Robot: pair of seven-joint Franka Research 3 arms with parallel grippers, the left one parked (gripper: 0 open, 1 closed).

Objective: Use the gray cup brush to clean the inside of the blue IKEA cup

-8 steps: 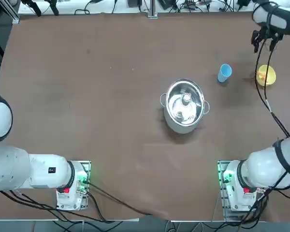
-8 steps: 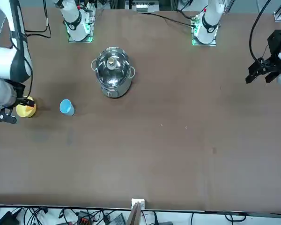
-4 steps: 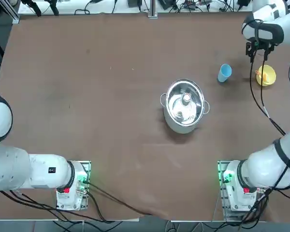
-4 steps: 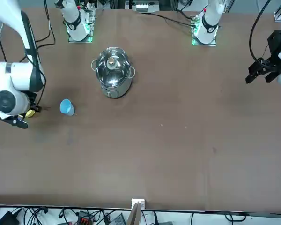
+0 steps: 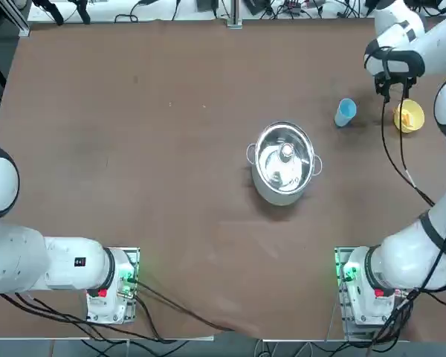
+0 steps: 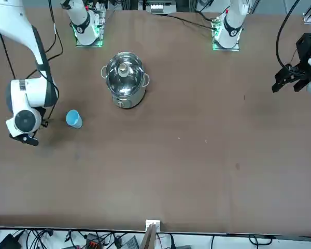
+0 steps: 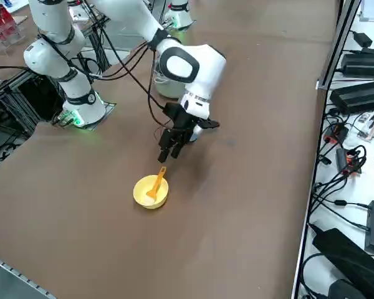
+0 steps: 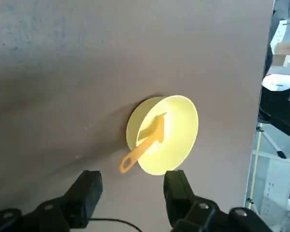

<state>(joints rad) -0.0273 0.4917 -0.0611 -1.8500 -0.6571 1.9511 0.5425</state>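
Note:
The gray cup brush (image 8: 142, 145) shows as an orange stick leaning in a yellow cup (image 8: 176, 133), its handle end sticking out over the rim. In the top view the yellow cup (image 5: 409, 116) stands at the table's far right, with the blue IKEA cup (image 5: 345, 112) upright a short way to its left. My right gripper (image 8: 133, 182) hangs open above the table just beside the yellow cup (image 7: 151, 192), close to the brush (image 7: 157, 184) handle and holding nothing. In the front view the arm hides the yellow cup, and the blue cup (image 6: 73, 119) stands next to it.
A steel pot (image 5: 284, 160) with a lid stands near the middle of the table, left of the blue cup. The table's far edge runs well behind the yellow cup, with cables and power bricks (image 7: 361, 62) on the floor beyond it.
My right gripper has come down beside the yellow cup. The cups, brush and pot have not moved.

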